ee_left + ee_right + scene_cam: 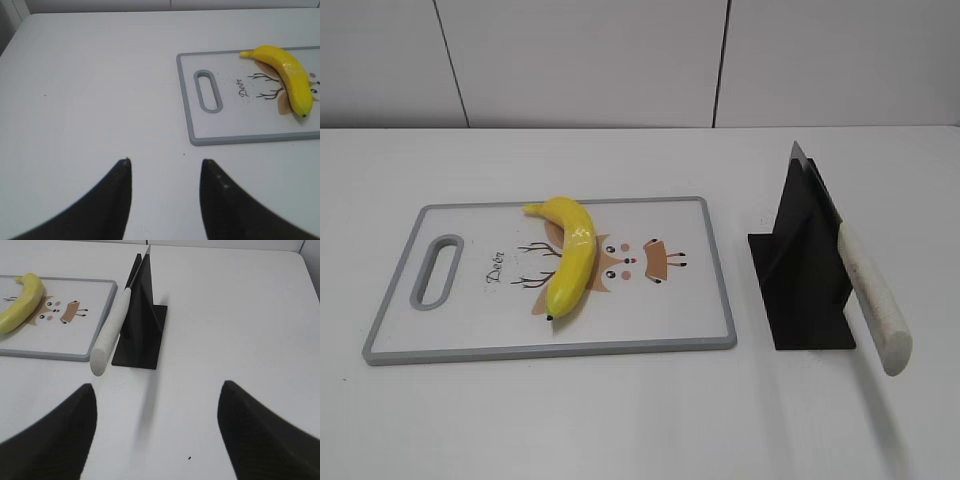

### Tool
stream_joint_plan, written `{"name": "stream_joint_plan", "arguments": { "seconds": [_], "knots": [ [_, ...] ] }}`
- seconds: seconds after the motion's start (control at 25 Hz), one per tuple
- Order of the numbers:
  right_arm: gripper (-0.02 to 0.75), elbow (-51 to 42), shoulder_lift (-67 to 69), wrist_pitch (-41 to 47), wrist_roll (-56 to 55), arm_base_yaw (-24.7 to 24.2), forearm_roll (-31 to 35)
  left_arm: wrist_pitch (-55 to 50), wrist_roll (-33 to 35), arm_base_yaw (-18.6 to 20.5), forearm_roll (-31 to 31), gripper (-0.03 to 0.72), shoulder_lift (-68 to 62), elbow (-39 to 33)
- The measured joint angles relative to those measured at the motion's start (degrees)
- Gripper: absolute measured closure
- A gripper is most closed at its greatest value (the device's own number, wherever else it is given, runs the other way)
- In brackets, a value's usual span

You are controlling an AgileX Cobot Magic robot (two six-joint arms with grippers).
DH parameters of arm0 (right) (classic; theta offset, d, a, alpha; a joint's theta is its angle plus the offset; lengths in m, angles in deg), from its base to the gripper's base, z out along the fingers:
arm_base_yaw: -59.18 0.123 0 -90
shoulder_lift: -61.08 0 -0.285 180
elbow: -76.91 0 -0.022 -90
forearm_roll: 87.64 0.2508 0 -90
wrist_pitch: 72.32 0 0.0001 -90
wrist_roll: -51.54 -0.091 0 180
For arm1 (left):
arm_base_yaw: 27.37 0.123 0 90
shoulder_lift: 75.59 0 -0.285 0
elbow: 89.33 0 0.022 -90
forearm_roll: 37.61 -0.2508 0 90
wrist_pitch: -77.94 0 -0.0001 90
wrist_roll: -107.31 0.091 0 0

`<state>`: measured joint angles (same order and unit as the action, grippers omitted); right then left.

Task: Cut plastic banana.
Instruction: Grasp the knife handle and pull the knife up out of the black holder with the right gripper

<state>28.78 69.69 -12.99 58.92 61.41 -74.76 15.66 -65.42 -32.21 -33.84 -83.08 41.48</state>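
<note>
The banana [570, 256] lies whole on the board [700, 300]. The knife [865, 295] blade is mostly hidden in the stand [800, 290]. Both hands, left [166, 167] and right [157, 390], are apart over the table [620, 420], holding nothing.

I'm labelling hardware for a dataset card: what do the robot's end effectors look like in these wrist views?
Only the fingers show. The left end effector has two matte black, curved fingers tapering to points. The right end effector has the same black, tapered fingers. No cables, markings or arm links are visible.
</note>
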Motion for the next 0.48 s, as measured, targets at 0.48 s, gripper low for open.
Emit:
{"name": "stream_joint_plan", "arguments": {
  "seconds": [0.48],
  "knots": [
    [0.162, 5.9, 16.7, 0.0, 0.0, 0.0, 0.3, 0.0, 0.0, 0.0, 0.0, 0.279, 0.0, 0.0]
  ]
}}
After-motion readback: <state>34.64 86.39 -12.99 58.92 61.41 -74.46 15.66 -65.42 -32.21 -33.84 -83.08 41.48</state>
